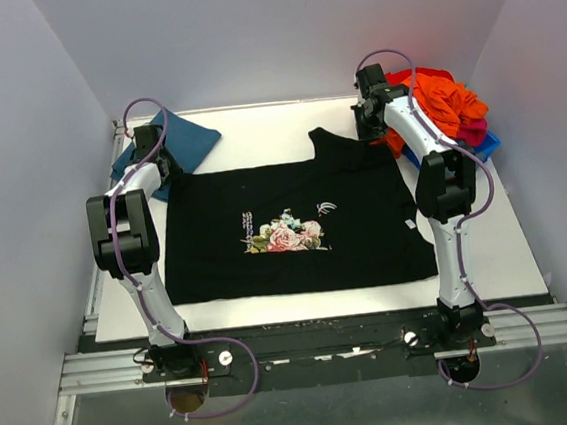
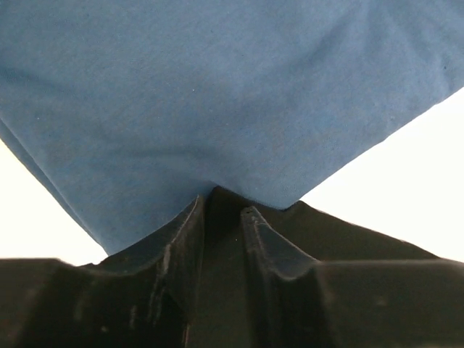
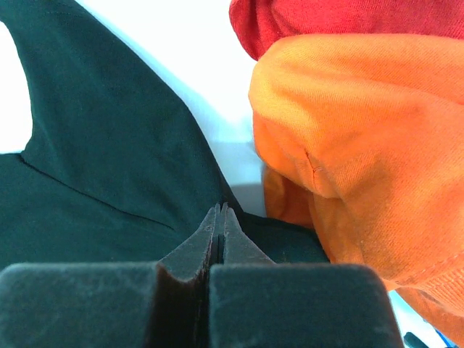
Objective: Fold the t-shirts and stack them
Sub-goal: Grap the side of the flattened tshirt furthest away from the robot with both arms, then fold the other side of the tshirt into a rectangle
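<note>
**Top external view**
- Large black cotton t-shirt [image 1: 367, 245] with a pink-and-green floral print and white lettering. It lies flat across the middle of the white desk [image 1: 497, 242], its long axis running from the left edge to the right edge. One pointed flap juts toward the far edge. Which way the neck points cannot be told.
- Smaller plain teal-blue shirt [image 1: 188, 139], folded in the far left corner of the desk. It is turned like a diamond, and its near corner is just beside the black shirt's far left corner.
- Left gripper [image 1: 152, 145], low over the teal-blue shirt.
- Right gripper [image 1: 368, 116], at the black flap near the far right corner.
- Heap of orange, red and magenta garments [image 1: 446, 101] in a blue tray [image 1: 490, 142], at the far right corner.

**Left wrist view**
- The teal-blue shirt [image 2: 232, 94] fills the upper frame, with one corner pointing down at the left gripper [image 2: 221, 209].
- The jaws stand apart with a narrow gap, and dark cloth shows in the gap. Whether any of it is caught cannot be told.
- The black shirt [image 2: 348, 239] lies to the right of the gripper, with bare desk [image 2: 435, 167] beyond.

**Right wrist view**
- Right gripper [image 3: 220, 210], its jaws pressed together and its tips at the edge of the black shirt [image 3: 94, 145]. Whether cloth is nipped does not show.
- The garment heap [image 3: 348, 130] sits close on the right.
</note>
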You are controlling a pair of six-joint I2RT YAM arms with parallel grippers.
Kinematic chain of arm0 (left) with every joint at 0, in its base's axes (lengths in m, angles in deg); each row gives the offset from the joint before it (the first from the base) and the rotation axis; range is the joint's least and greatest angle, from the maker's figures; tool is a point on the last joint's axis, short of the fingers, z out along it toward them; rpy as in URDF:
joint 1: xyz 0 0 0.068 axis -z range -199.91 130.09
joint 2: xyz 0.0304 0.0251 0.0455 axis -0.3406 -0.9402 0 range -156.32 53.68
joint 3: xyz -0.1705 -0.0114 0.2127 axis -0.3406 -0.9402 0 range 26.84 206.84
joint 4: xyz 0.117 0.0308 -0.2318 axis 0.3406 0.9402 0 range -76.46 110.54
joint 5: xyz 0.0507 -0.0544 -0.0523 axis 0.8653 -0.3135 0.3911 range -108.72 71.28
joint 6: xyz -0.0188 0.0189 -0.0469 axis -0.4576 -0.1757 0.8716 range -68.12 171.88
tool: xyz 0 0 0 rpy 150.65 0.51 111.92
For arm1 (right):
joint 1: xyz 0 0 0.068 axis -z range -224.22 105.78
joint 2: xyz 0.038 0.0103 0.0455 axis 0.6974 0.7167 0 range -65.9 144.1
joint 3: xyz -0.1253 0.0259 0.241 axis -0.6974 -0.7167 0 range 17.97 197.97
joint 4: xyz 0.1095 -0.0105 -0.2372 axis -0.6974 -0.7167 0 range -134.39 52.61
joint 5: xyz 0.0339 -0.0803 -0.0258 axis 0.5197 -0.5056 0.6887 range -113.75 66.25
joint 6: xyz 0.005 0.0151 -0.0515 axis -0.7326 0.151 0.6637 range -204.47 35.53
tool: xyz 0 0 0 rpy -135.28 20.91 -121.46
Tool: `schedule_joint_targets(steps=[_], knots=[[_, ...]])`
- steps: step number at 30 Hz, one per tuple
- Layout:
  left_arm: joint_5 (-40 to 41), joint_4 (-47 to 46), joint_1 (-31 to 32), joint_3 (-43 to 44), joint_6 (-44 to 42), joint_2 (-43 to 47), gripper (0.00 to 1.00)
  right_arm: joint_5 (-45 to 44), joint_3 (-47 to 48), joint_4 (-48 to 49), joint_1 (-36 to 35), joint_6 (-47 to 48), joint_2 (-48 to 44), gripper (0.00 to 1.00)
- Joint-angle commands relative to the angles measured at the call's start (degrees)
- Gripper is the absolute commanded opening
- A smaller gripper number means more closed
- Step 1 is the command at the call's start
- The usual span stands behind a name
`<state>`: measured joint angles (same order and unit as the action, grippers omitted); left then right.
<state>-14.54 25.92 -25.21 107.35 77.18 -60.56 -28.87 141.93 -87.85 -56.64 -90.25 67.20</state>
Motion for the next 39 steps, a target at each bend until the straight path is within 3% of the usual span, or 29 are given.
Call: schedule_joint_targets(steps=[1,4,7,23,39], knots=[[-1.90,-0.61,-0.15,0.08,0.10,-0.46,0.37,0.11,-0.04,0.98,-0.32,-0.02,-2.14,0.01],[-2.08,-0.25,-0.15,0.70,-0.07,-0.73,0.24,0.55,0.14,0.97,-0.32,-0.28,-2.40,0.01],[-1.20,-1.04,-0.15,0.44,-0.77,0.41,0.01,0.90,0.05,1.06,-0.32,-0.37,-3.02,0.01],[1.79,-10.62,0.11,-11.60,-1.74,12.01,0.00,1.17,-7.32,2.03,-0.32,-3.71,-11.36,0.01],[4.77,-18.27,0.55,-23.11,-0.87,20.27,0.00,1.44,-24.81,4.31,-0.32,-8.36,-24.28,0.01]])
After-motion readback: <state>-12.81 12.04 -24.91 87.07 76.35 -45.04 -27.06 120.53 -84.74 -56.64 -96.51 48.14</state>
